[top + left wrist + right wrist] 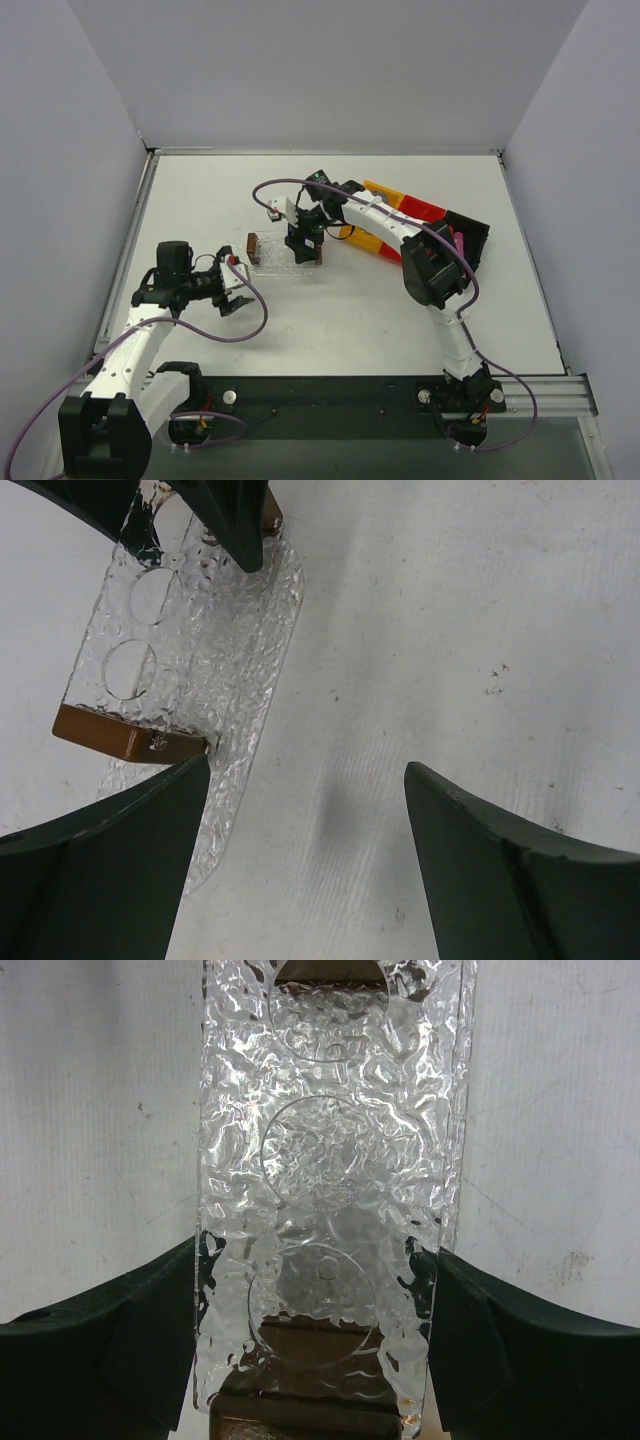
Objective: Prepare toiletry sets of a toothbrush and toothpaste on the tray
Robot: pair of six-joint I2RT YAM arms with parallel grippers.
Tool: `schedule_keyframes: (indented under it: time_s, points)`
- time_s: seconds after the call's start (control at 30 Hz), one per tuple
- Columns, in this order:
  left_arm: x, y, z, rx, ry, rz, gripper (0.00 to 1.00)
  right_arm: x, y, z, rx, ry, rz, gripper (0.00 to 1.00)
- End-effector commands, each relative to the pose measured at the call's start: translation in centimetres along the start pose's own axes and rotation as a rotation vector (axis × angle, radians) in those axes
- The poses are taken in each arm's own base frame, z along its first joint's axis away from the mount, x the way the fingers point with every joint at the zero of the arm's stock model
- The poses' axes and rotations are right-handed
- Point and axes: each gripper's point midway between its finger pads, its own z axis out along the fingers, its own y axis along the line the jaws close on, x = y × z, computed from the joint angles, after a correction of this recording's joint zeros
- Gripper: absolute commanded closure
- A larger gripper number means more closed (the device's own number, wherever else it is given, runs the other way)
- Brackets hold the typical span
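**Tray in hand, sets not yet begun.** The right gripper straddles the tray at 1 end. Its 2 dark fingers appear pressed against the tray's long clear edges, so it looks clamped across the width rather than released. Just ahead of those fingers, the 3 round holes visible in the ribbed plastic stand vacant. No toothbrush and no toothpaste sits in the holder, so by the look of it 0 sets are made up and the whole of the filling is left.

Directly beneath the wrist lies 1 brown end block. The other brown block marks the tray's far end from this gripper, toward the left arm.

There the left gripper hangs with its jaws spread wide, grasping nothing. The bare white table shows between its fingers, and that second block lies just beside its left fingertip, apart from it as far as the wrist view shows.

Well to the right of the right gripper, past the orange bin and the red bin, what looks like the pink toothpaste tube lies in a dark container. The toothbrush cannot be made out with any certainty.
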Motion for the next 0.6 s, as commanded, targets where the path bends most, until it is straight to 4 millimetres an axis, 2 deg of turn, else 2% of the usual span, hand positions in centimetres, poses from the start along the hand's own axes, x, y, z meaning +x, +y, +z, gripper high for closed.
schedule_keyframes:
  time_s: [0.0, 0.3, 0.57]
  points:
    - [-0.96, 0.92, -0.11, -0.017, -0.029, 0.044, 0.1, -2.24, 0.31, 0.27, -0.037, -0.067, -0.047, 0.92]
    - [-0.6, 0.73, -0.12, -0.017, -0.018, 0.047, 0.1, -2.31, 0.56, 1.14, -0.052, -0.064, -0.049, 0.91]
    - [-0.35, 0.65, -0.08, -0.015, -0.013, 0.047, 0.1, -1.88, 0.37, 1.14, -0.045, -0.048, -0.06, 0.89]
